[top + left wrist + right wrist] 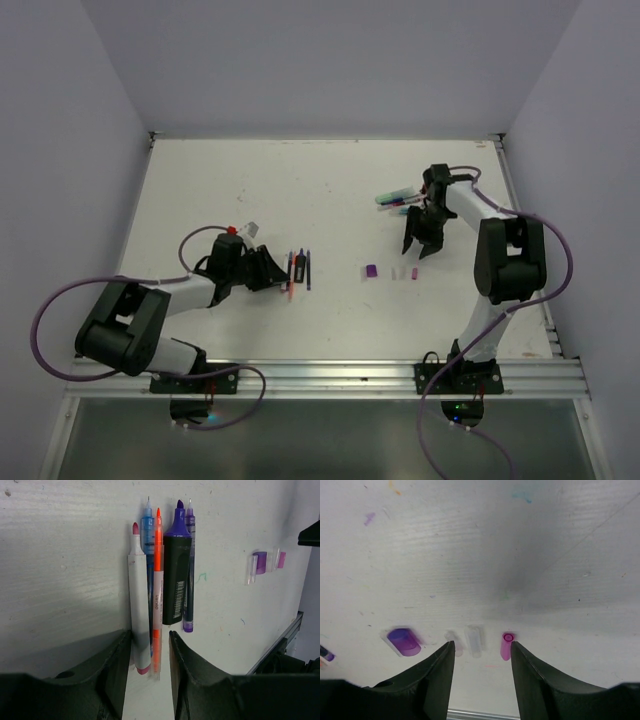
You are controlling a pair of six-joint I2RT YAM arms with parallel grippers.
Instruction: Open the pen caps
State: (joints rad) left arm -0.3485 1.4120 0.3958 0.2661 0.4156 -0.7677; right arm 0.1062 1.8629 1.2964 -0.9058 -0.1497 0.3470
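Observation:
Several uncapped pens (158, 580) lie side by side on the table: a white one with pink ends, a blue, an orange, a fat black highlighter (176, 580) and a purple one. My left gripper (150, 647) is open. The near ends of the white and orange pens lie between its fingers, and neither is clamped. In the top view this gripper (275, 268) sits just left of those pens (298, 270). The pen caps lie in a row: purple (404, 641), pale pink (455, 642), clear (475, 640) and magenta (506, 646). My right gripper (482, 652) hovers open above them, holding nothing.
A second group of pens (397, 198) lies at the back right, just behind the right gripper (420, 248). The caps (371, 271) sit between the two arms. An aluminium rail (350, 375) runs along the near table edge.

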